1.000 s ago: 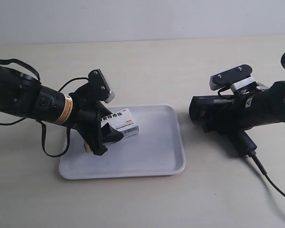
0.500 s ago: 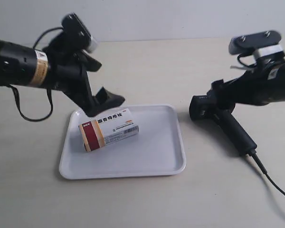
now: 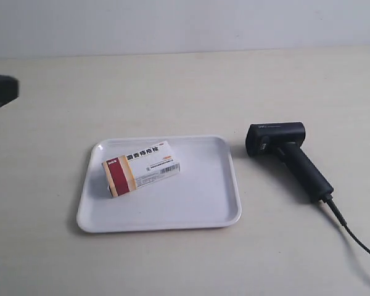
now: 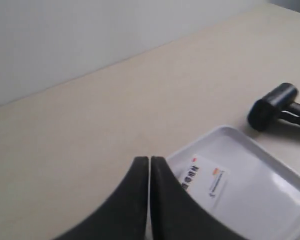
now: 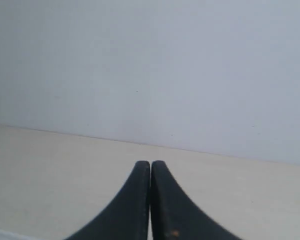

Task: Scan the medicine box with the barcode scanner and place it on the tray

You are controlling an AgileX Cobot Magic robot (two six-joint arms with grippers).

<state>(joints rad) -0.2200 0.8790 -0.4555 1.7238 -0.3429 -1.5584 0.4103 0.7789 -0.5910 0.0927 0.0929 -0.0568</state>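
The medicine box (image 3: 142, 166), white with a dark red and tan end, lies flat on the white tray (image 3: 197, 209) and also shows as the medicine box (image 4: 206, 180) on the tray (image 4: 270, 165) in the left wrist view. The black barcode scanner (image 3: 290, 155) lies on the table right of the tray, cable trailing to the lower right; its head is the scanner (image 4: 272, 105) in the left wrist view. My left gripper (image 4: 149, 161) is shut and empty, high above the table. My right gripper (image 5: 150, 164) is shut, empty, facing the wall.
A dark piece of the arm at the exterior view's left (image 3: 0, 92) shows at that edge. The beige table (image 3: 185, 86) runs back to a pale wall.
Both arms have pulled away, the right one out of the exterior view; the left gripper let go of the box, which stays on the tray. The scanner lies released on the table.
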